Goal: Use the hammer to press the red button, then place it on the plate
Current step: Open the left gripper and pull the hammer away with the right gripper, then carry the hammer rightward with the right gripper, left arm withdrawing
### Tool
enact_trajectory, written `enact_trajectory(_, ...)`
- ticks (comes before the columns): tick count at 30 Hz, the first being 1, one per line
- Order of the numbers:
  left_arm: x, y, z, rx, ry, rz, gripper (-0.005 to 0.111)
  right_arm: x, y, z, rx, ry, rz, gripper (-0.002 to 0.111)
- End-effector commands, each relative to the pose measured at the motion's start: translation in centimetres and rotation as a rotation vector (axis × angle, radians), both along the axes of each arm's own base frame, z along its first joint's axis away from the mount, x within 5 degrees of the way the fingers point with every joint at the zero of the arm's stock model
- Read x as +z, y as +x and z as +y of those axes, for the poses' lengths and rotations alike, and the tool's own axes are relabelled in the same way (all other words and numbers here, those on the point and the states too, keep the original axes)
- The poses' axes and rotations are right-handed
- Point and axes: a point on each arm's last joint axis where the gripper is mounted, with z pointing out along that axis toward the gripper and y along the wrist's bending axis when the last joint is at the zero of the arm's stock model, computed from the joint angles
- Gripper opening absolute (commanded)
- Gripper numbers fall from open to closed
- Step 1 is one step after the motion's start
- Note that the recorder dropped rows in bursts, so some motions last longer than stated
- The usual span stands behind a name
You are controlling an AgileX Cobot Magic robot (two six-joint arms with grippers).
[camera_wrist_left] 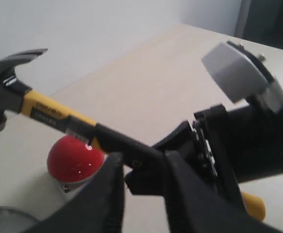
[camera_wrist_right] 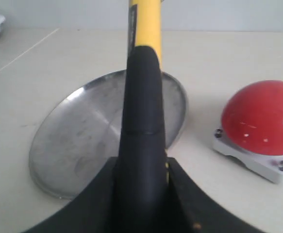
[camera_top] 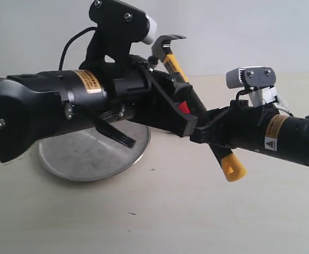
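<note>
The hammer (camera_top: 171,57) is held up off the table at a slant, with its dark head high and its yellow end (camera_top: 232,168) low. My right gripper (camera_top: 206,131) is shut on its black handle (camera_wrist_right: 143,97). In the left wrist view the hammer head (camera_wrist_left: 5,90) hangs above and to one side of the red button (camera_wrist_left: 73,158), clear of it. My left gripper (camera_wrist_left: 143,160) is open close beside the handle and holds nothing. A sliver of the red button (camera_top: 183,107) shows behind the left gripper (camera_top: 186,114). The plate (camera_top: 90,153) lies on the table under the left arm.
In the right wrist view the plate (camera_wrist_right: 83,136) lies beside the red button (camera_wrist_right: 262,116) on its white-grey base, a short gap apart. The left arm (camera_top: 48,100) stretches across the left and middle of the exterior view. Bare beige table (camera_top: 159,211) fills the front.
</note>
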Motion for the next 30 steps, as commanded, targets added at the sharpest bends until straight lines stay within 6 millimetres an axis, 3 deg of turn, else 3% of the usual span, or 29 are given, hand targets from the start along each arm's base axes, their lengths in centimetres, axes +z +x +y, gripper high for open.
enact_trajectory(1,1.1,-1.4,1.7,-0.025,0.018,-0.060,0.001,2.4,0.2,-0.8,-0.096,0.015,-0.058,0.000)
enact_trajectory(9,3.3,-4.9,7.8,0.051,-0.157,-0.237,0.000,4.6,-0.9,-1.8,-0.131,-0.056,-0.084,0.000)
enact_trajectory(14,3.8,-6.0,12.1,0.129,-0.154,-0.326,0.000,5.0,-1.1,-1.9,-0.140,-0.059,-0.086,0.000)
enact_trajectory(21,4.1,-7.2,18.3,0.326,-0.126,-0.207,0.000,5.0,-1.1,-1.9,-0.157,-0.026,-0.058,0.000)
enact_trajectory(25,3.5,-8.5,21.2,0.470,-0.181,-0.233,0.000,5.0,-1.1,-1.9,-0.157,-0.026,-0.058,0.000)
enact_trajectory(30,1.2,-10.2,22.5,0.522,-0.212,-0.250,0.000,5.0,-1.1,-1.9,-0.157,-0.026,-0.058,0.000)
